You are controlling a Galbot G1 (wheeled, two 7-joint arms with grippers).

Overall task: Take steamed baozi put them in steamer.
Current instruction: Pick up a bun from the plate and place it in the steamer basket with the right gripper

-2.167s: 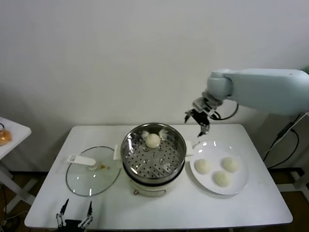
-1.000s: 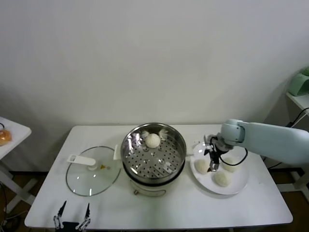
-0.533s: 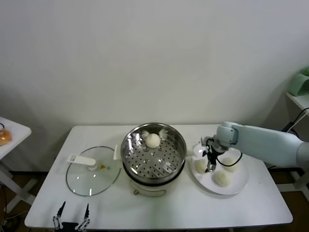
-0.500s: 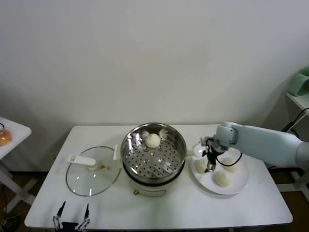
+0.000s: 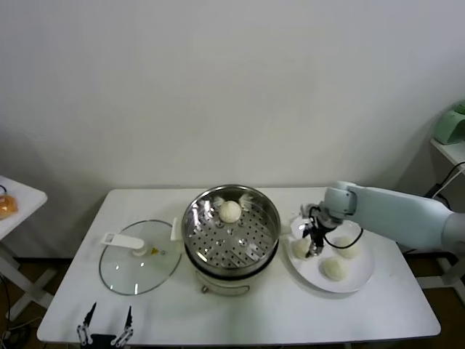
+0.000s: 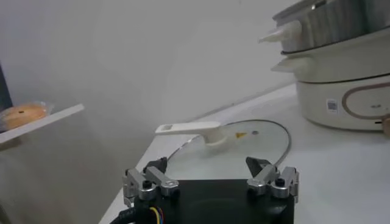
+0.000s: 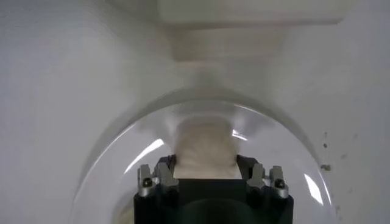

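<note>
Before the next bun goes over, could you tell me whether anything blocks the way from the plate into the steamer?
Nothing visible does. The right gripper has its fingers around a bun on the plate; the steamer beside it is open, its lid lying on the table on its far side.

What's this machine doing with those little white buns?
It is moving steamed buns from a white plate into the steamer. One bun already sits inside. The right gripper is down on the plate, its fingers around the bun nearest the pot; two others wait there. The left gripper is idle near the glass lid.
</note>
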